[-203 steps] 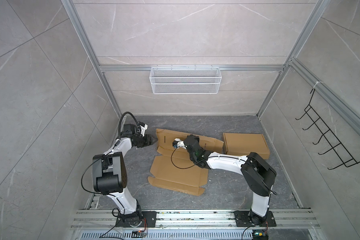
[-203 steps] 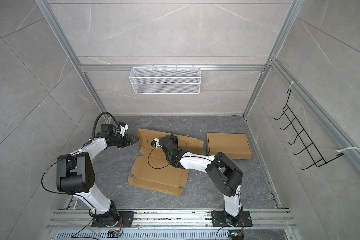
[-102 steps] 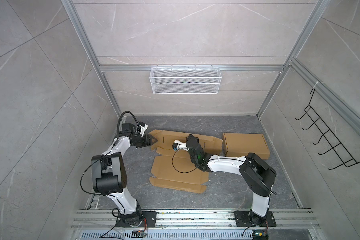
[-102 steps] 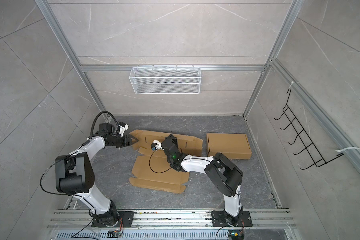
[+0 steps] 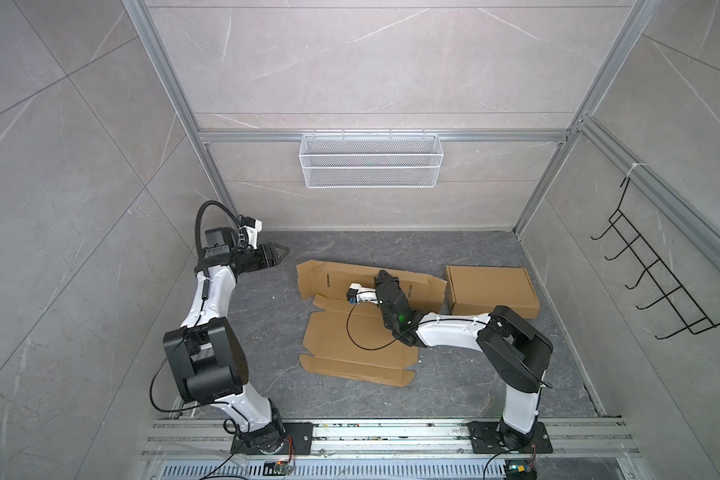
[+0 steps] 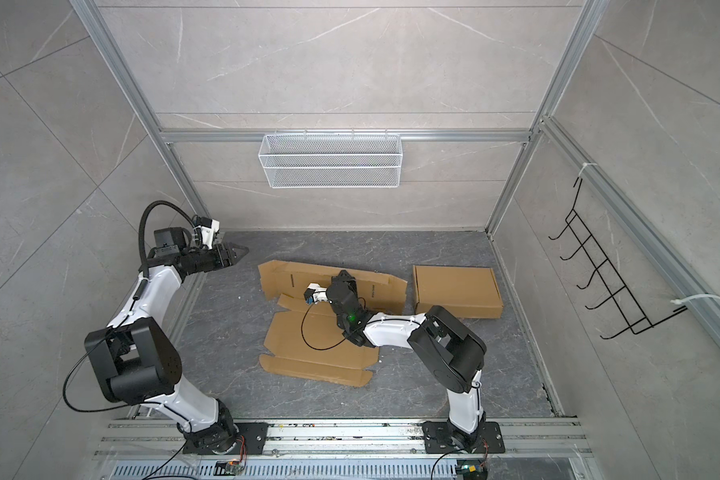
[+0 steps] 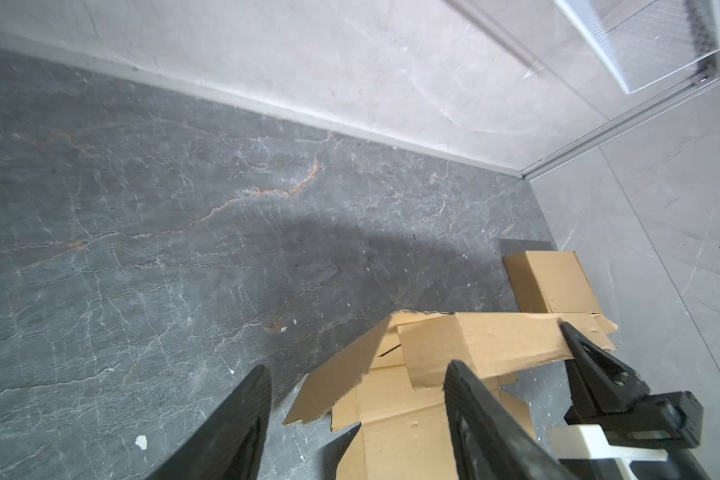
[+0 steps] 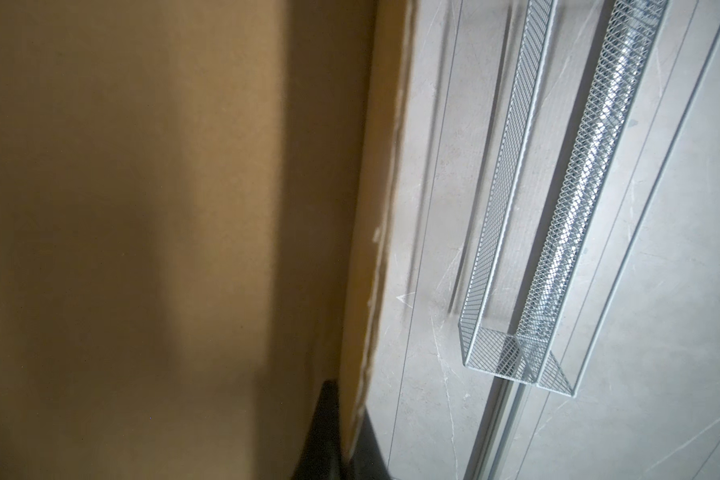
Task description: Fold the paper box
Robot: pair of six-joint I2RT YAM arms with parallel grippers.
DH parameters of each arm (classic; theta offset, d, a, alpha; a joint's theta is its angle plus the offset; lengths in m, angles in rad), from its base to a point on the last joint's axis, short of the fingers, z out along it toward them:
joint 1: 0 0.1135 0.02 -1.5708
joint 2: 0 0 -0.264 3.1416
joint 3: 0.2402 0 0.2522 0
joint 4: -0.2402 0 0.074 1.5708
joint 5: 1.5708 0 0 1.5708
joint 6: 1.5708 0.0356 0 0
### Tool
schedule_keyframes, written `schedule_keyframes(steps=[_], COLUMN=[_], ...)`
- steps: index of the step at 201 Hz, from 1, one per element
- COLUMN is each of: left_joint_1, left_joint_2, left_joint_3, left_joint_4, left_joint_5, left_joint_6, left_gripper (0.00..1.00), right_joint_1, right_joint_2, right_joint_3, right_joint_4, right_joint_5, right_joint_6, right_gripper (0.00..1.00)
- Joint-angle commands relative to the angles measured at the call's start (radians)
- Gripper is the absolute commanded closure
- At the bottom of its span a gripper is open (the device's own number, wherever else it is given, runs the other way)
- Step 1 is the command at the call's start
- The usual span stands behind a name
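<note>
Okay, the paper box (image 5: 350,353) is an unfolded brown blank lying mid-worktop (image 5: 267,332), with its big base panel flat and the near flap flat too. The back panel (image 5: 333,278) at the far side is tilted up off the surface, not yet upright.

The right gripper (image 5: 381,275) reaches across the blank and is pressed together on the top edge of that back panel. In the right wrist view the card edge runs between the two dark fingers (image 8: 321,436). My guess is it pinches there to swing the panel up along its crease into a wall, and gripping at the top edge gives it the most leverage.

The left gripper (image 5: 281,250) hovers off the far-left corner of the blank, near it but not touching. Its jaws are spread and nothing is between them. It looks staged to catch the left side flap, which the left wrist view shows sticking out loose at the panel's end (image 7: 341,374). It probably waits there because that flap can't tuck until the wall stands.

A finished box (image 5: 491,291) sits closed at the right, just beside the blank's right end. I take it for a done or sample piece, parked clear of the fold.

The fold is at an early stage, with one wall half raised. The risk is that the thin card edge slips or tears in the pinch.
</note>
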Motion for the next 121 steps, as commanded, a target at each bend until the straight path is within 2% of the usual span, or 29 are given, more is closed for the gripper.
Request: schedule_keyframes(steps=[1, 48, 76, 121], left_joint_1=[-0.002, -0.082, -0.098, -0.119], left_joint_2=[0.106, 0.235, 0.283, 0.234], left_joint_3=[0.050, 0.097, 0.090, 0.017], left_joint_4=[0.025, 0.045, 0.046, -0.019], left_joint_5=[-0.044, 0.011, 0.049, 0.149], left_joint_6=[-0.004, 0.049, 0.076, 0.168], left_gripper=[0.31, 0.29, 0.29, 0.29], right_joint_1=[0.004, 0.004, 0.005, 0.003], right_joint_2=[-0.033, -0.044, -0.045, -0.041], right_joint_3=[-0.024, -0.043, -0.048, -0.048], right_joint_4=[0.008, 0.022, 0.032, 0.032], right_joint_5=[-0.012, -0.021, -0.021, -0.022], right_joint_6=[-0.033, -0.036, -0.042, -0.040], right_gripper=[1.00, 1.00, 1.00, 1.00])
